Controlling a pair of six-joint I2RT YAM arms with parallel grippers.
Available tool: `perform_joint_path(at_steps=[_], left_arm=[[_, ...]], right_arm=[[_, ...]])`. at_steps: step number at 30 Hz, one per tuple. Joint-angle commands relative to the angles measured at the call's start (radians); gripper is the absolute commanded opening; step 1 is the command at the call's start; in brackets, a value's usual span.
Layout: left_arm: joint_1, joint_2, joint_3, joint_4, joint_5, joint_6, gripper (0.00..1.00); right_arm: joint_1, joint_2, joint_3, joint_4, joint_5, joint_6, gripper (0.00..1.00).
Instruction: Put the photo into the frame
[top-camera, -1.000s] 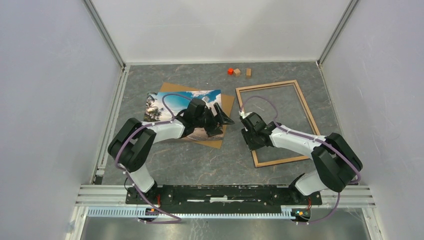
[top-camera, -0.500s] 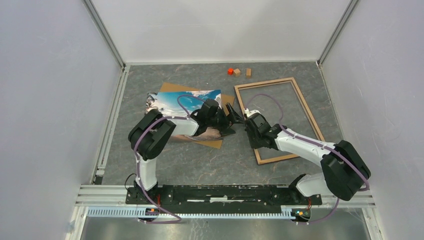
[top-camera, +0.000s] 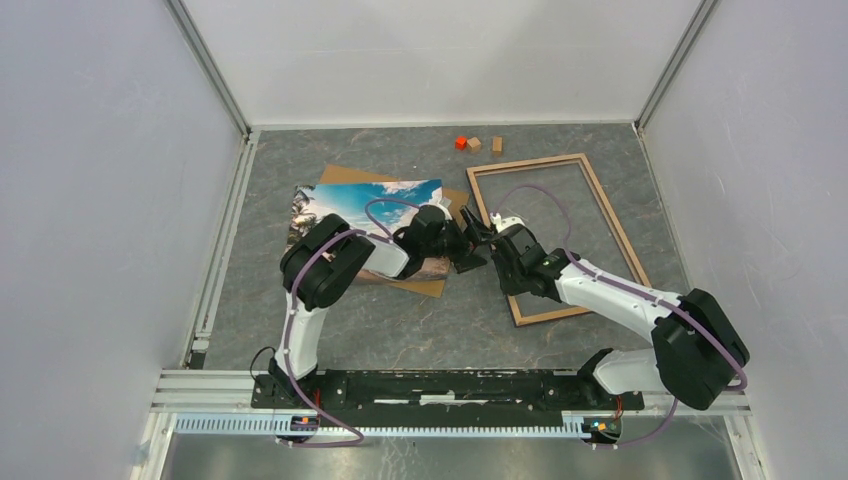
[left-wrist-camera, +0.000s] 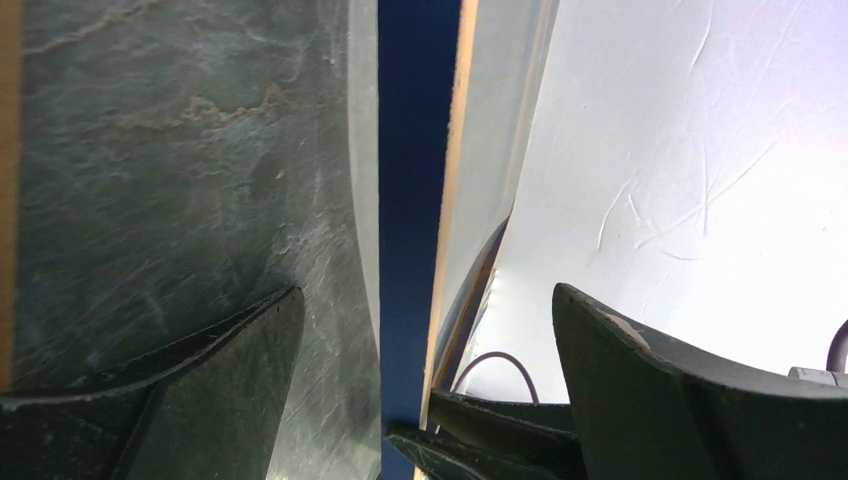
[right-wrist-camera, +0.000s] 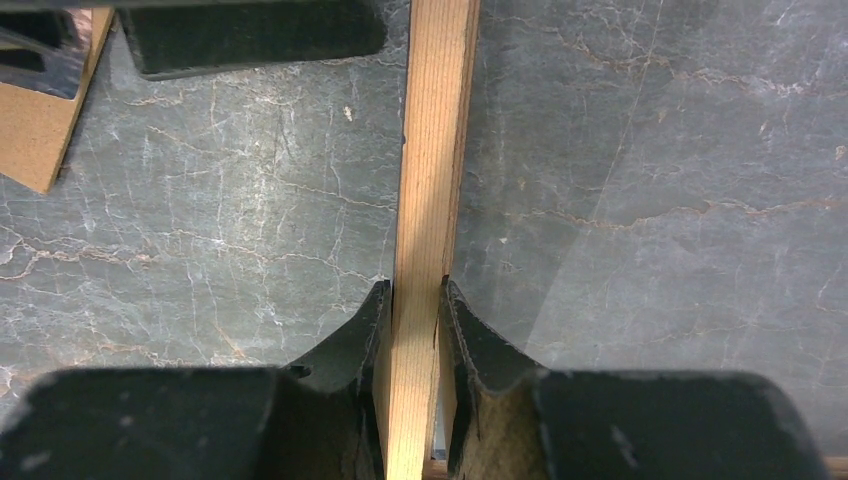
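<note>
Barely started by the looks of it — the photo (top-camera: 345, 198) is seen lying on the brown board (top-camera: 428, 287), outside the frame (right-wrist-camera: 432, 150), whose rail is pinched by the right end effector (right-wrist-camera: 415, 290), while nothing is held by the fully spread left end effector (left-wrist-camera: 428, 295).

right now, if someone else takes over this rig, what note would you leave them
Right gripper: shut on the frame, on the rail nearest the photo.
Left gripper: open, holding nothing, fingers pointed at that same rail.
The photo lies face up on the brown backing board, to the left of the frame in the top view.
Done: frame gripped by one arm.
Left: the photo is not yet in the frame; it has to be picked up and fitted in.
</note>
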Motion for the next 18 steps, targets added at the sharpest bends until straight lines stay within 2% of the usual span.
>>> perform_joint_path(at_steps=[1, 5, 11, 14, 18], left_arm=[[-0.023, 0.045, 0.030, 0.113, -0.048, -0.052, 1.00], [-0.034, 0.090, 0.062, 0.198, -0.033, -0.079, 1.00], [-0.034, 0.156, 0.071, 0.429, -0.009, -0.182, 0.96], [-0.035, 0.186, 0.080, 0.531, 0.003, -0.223, 0.91], [-0.034, 0.209, 0.080, 0.624, 0.010, -0.260, 0.87]], right_arm=[[0.004, -0.041, 0.023, 0.029, -0.005, 0.007, 0.06], [0.003, -0.046, 0.023, 0.026, -0.005, 0.007, 0.06], [0.002, -0.053, 0.017, 0.033, -0.007, 0.012, 0.07], [0.002, -0.054, 0.009, 0.041, -0.016, 0.013, 0.09], [-0.001, -0.056, 0.001, 0.050, -0.026, 0.014, 0.16]])
